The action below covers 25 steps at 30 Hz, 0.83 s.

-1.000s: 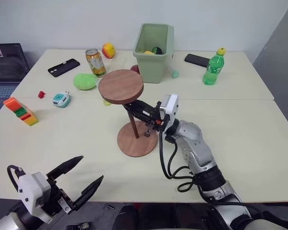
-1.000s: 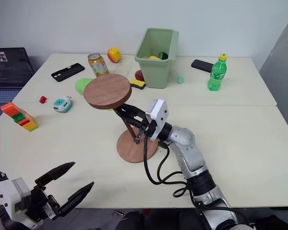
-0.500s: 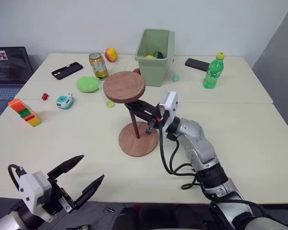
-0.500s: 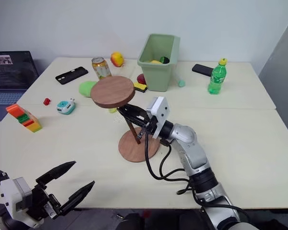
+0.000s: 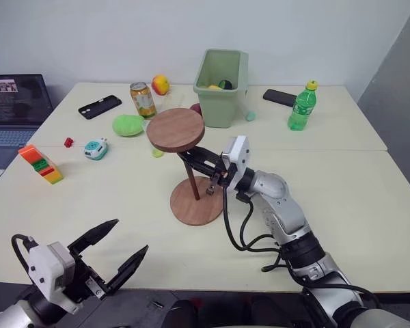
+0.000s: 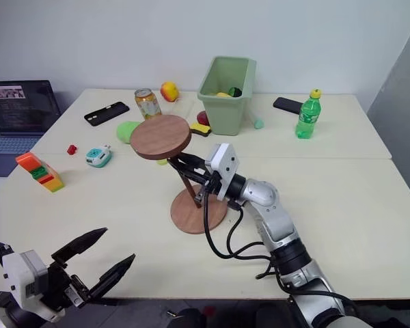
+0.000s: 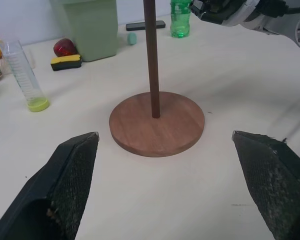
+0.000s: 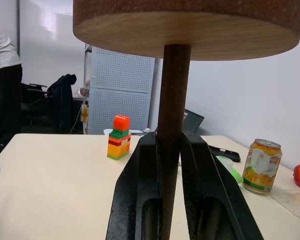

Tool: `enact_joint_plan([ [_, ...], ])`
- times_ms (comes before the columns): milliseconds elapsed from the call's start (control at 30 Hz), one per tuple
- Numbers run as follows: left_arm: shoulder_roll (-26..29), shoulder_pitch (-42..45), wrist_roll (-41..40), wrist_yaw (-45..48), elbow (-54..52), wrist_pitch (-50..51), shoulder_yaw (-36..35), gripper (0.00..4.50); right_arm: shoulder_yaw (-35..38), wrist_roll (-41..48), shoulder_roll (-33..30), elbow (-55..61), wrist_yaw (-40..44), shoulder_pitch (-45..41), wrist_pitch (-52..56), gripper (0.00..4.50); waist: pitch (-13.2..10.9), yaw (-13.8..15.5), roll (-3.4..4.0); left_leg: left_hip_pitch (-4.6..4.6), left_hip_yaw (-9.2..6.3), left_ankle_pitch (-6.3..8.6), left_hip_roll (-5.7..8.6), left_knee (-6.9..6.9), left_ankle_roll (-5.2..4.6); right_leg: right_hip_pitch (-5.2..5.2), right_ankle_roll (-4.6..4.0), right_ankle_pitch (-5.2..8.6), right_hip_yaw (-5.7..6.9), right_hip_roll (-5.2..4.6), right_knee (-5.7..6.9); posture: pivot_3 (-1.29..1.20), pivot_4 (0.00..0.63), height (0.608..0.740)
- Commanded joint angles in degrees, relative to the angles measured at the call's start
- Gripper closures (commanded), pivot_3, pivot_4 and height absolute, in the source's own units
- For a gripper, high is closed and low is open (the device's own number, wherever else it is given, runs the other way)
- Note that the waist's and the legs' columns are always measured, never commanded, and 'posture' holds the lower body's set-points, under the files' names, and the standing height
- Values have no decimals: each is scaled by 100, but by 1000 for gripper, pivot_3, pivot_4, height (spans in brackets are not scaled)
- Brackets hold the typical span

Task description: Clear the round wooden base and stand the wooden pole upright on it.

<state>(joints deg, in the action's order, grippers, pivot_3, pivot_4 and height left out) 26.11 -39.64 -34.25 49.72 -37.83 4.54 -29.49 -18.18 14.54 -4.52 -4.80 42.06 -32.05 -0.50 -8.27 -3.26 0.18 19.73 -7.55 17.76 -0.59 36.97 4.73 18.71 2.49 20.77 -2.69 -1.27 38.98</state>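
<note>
step: pole seating | right claw (image 5: 203,162) clenched on wooden pole (image 5: 192,177), frame centre, foot on round wooden base (image 5: 197,203) | left claw (image 5: 111,251) released, lower left | advice: pole to be trued vertical before release

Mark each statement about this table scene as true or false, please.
1. The wooden pole stands on the round wooden base. True.
2. The right gripper has its jaws shut on the pole. True.
3. The left gripper holds the can. False: its jaws are open and empty.
4. The green bottle lies inside the green bin. False: it stands on the table, beside the bin.
</note>
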Motion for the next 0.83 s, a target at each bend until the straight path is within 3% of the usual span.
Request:
enact_joint_plan([
  [33,84,36,-28,-9,-76,-66,-19,0,-41,87,-424,253,325,229,828,3189,-12,21,-28,2,-1,0,0,-1,0,1,0,0,2,0,-4,0,150,740],
  [100,143,79,-8,55,-31,-114,-21,0,26,188,-618,491,448,198,1102,2776,-38,35,-56,39,-4,-1,-1,2,1,35,-4,1,1,0,1,0,150,740],
  [167,218,165,-23,87,37,-100,-10,0,82,266,-891,688,625,179,1453,2296,-55,32,-36,113,-8,-4,0,15,4,78,-5,-7,0,1,8,0,150,740],
  [367,748,427,-280,439,424,213,-200,0,287,415,-1851,1089,1258,123,2124,1018,-91,44,-42,120,-3,-2,-9,-2,2,85,-16,0,12,0,-4,0,150,740],
  [533,2145,942,-225,676,1168,1203,-490,0,840,669,-2940,1307,1952,159,2347,131,-131,82,-48,120,-4,-3,-3,3,2,83,-16,0,20,2,4,0,150,740],
  [633,2744,1633,-452,662,1492,1671,-569,0,1127,809,-3332,1490,2100,171,2370,58,-155,134,-43,120,0,-3,0,3,1,83,-15,0,22,4,3,0,150,740],
  [833,3308,2941,-434,565,1845,2228,-175,0,1457,1168,-3503,1968,2016,329,2708,58,-160,72,-51,128,11,-3,-7,-2,1,91,-15,0,17,4,-3,0,150,740],
])
